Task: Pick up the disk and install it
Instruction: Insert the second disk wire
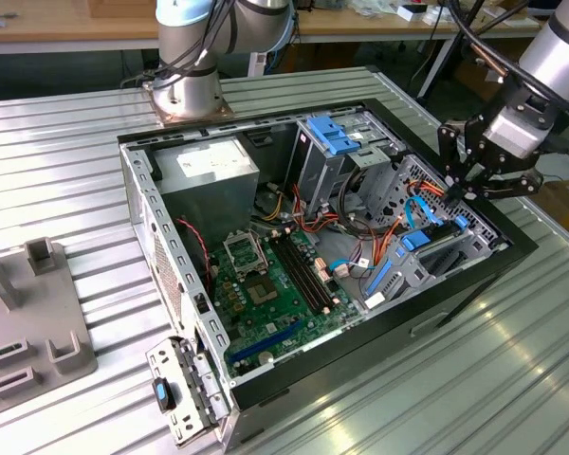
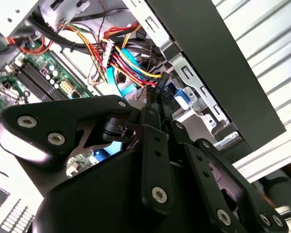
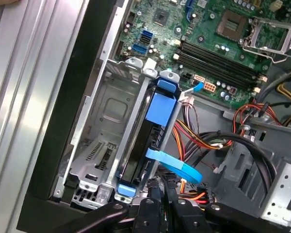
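My claw (image 1: 462,190): fingers closed, pinching a black cable connector | over the open computer case (image 1: 266,389) | disk (image 3: 145,145): on edge in the drive bay (image 3: 99,126), apparently seated.

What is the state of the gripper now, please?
Gripper: shut, holding a black cable connector, above the disk that sits on edge in the case's bay.

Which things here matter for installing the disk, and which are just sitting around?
Part of the job:
- silver-grey disk with blue plastic rails, standing in the grey metal drive bay
- black robot hand, above that bay
- open black computer case

Just lying about:
- grey plastic fixture block
- ribbed metal table
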Robot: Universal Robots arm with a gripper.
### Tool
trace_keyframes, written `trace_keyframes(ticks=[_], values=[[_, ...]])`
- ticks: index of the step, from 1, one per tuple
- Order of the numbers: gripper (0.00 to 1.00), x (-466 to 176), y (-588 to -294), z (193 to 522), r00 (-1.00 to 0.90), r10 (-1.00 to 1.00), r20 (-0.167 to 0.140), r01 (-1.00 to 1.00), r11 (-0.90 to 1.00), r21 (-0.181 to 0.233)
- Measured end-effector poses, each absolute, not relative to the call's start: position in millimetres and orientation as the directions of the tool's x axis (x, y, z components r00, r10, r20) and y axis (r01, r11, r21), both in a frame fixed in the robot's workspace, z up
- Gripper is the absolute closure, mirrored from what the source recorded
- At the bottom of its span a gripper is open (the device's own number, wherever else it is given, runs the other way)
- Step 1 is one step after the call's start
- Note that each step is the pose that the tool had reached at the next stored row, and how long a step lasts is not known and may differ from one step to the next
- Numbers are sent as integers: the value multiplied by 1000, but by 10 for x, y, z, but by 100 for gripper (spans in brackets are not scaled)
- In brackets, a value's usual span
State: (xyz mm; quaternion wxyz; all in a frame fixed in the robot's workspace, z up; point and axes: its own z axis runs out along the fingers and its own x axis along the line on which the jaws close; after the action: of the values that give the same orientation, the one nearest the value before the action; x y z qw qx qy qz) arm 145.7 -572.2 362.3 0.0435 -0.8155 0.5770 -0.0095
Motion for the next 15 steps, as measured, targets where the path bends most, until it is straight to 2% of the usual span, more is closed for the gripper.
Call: trace_keyframes(ticks=[7,15], values=[[84,1375,-5722,3617,312,-949,-35,-948,-309,-82],[84,1367,-5723,3578,150,-988,-33,-986,-146,-82]])
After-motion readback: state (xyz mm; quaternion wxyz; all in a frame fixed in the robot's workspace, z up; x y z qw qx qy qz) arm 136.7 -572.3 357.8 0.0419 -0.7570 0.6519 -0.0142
